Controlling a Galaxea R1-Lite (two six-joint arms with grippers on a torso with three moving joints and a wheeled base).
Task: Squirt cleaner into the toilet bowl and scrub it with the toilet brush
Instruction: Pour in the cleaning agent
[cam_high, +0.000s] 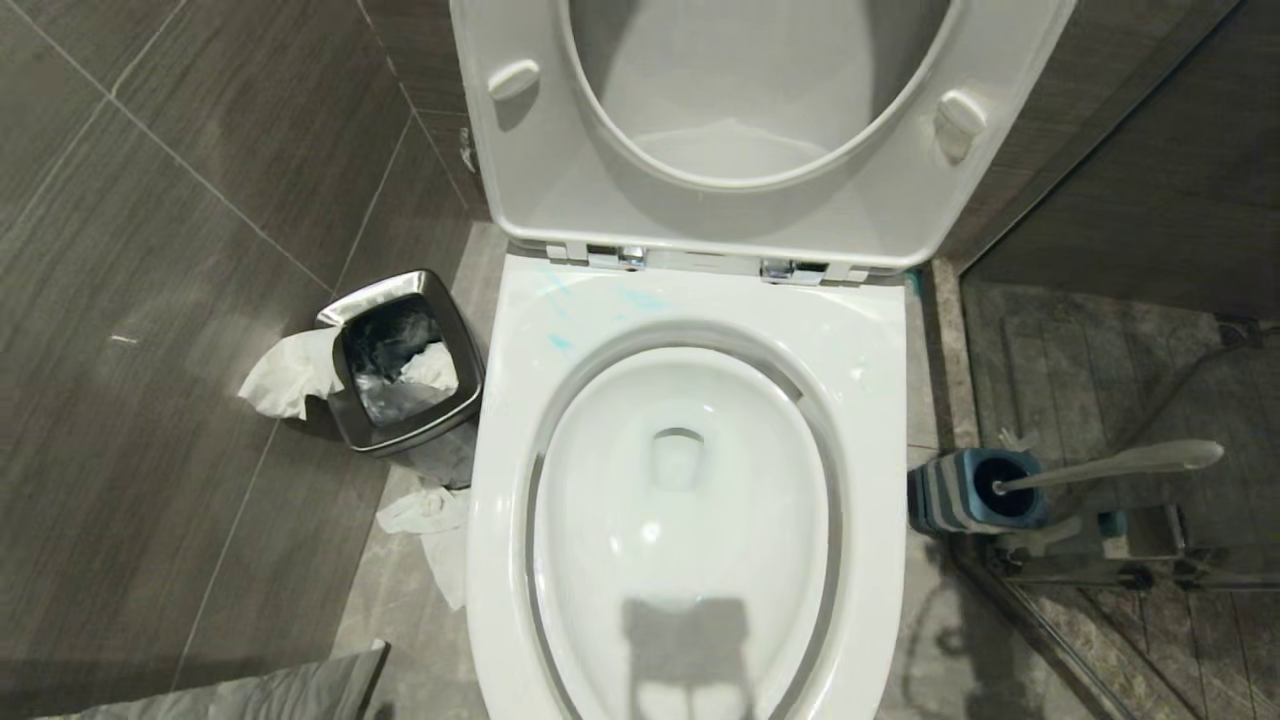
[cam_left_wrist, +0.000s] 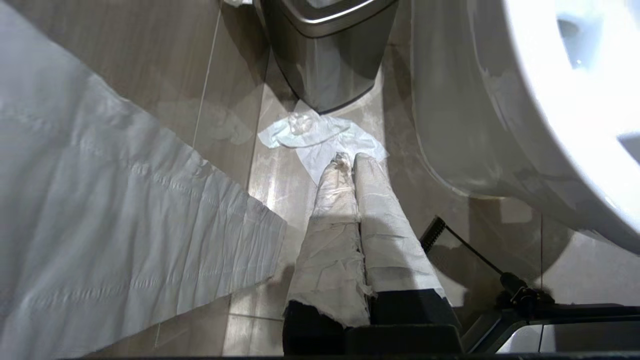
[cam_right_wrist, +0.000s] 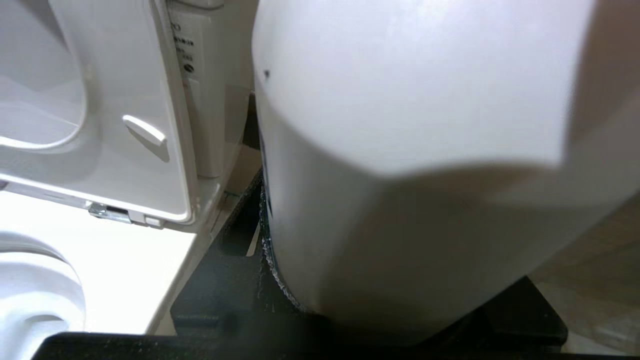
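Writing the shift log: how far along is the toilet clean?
Done: cleaner is streaked on the rear rim of the toilet bowl. In hand: the right gripper grips a white bottle. Left: scrubbing; the toilet brush sits in its holder.

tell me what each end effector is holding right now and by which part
The right end effector grips a large white container around its body. The left end effector is shut on nothing, over the floor by the steel bin.
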